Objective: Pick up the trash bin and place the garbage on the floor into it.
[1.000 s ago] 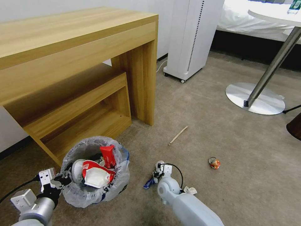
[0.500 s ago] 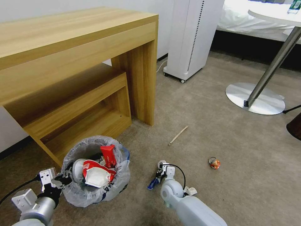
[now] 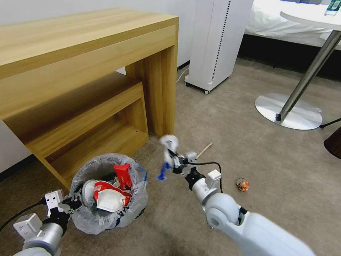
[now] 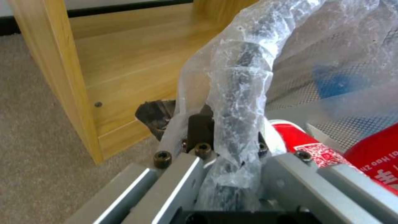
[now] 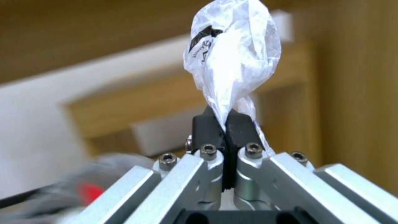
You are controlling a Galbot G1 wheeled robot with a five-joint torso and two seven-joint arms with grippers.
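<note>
While the light-wood desk (image 3: 85, 53) fills the upper left, the round dark trash bin (image 3: 106, 193) in its translucent white bag sits lower left on the beige carpet floor (image 3: 248, 149), its rim pinched tight by the left gripper (image 3: 67, 205). Mid-frame, the right gripper (image 3: 173, 164), closed on a crumpled white plastic wrapper (image 5: 232, 59), is apparently mid-carry; next it must reach above the bin. A thin wooden stick (image 3: 203, 150) and crushed orange can (image 3: 243, 184) remain.
</note>
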